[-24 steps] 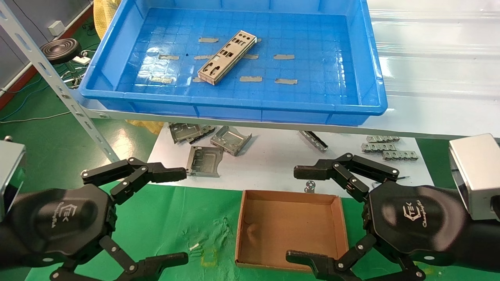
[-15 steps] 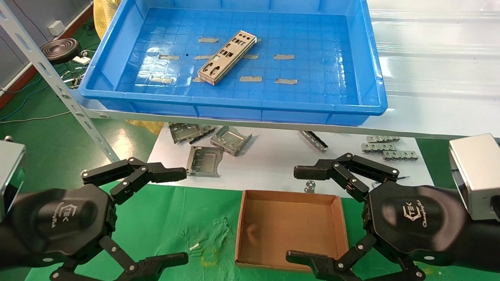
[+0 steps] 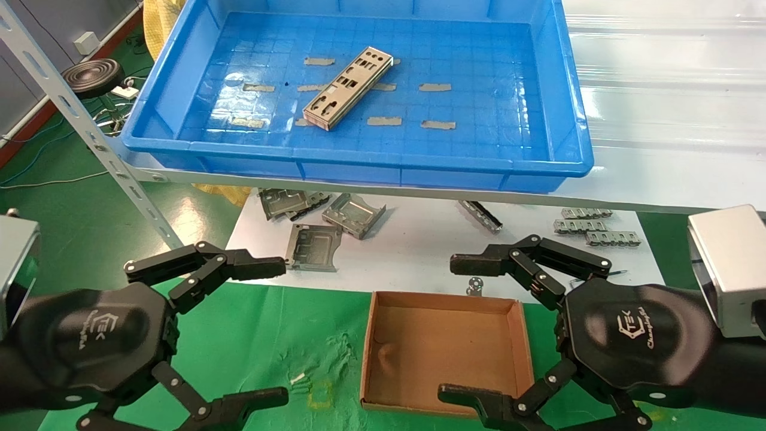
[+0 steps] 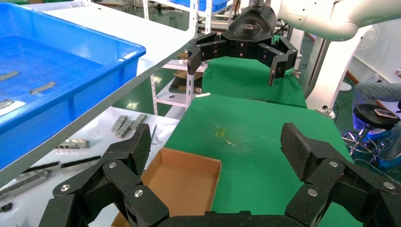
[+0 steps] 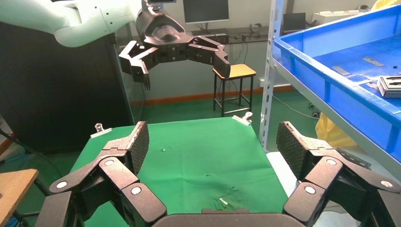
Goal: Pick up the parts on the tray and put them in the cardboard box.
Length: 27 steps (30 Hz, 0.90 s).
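The part (image 3: pixel 347 87) lies slantwise on the gridded floor of the blue tray (image 3: pixel 359 164), among short grey tape strips (image 3: pixel 437 124), exactly where it lay a moment ago; nothing has shifted. The tray sits on a shelf above the white worktop (image 3: pixel 419 239). The cardboard box (image 3: pixel 446 350) sits empty on the green cloth (image 3: pixel 269 335). Left hand (image 3: pixel 272 326) and right hand (image 3: pixel 464 326) hover high on either side of the box, fingers spread wide, holding nothing. The left wrist view alone shows the box's inside from the side (image 4: pixel 182 182); the right wrist view shows only the part's end (image 5: pixel 390 86) in the tray.
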Available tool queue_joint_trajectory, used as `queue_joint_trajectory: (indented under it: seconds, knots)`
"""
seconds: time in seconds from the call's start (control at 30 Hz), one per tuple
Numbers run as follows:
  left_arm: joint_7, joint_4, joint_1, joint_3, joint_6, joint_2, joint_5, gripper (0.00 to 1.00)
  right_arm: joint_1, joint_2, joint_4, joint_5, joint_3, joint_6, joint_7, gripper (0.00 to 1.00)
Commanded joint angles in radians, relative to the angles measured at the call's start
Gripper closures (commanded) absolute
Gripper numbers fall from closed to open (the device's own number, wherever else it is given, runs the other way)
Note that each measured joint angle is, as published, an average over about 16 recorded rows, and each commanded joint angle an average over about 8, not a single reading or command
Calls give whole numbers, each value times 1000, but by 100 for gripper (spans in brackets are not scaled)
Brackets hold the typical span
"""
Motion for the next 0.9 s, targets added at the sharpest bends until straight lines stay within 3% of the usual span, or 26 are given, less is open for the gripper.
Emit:
queue_joint_trajectory:
  seconds: [0.03, 0.9]
  knots:
    - [0, 0, 0, 0, 0, 0, 0, 0, 0, 0, 0, 0, 0, 0, 0, 0]
    - [0, 0, 0, 0, 0, 0, 0, 0, 0, 0, 0, 0, 0, 0, 0, 0]
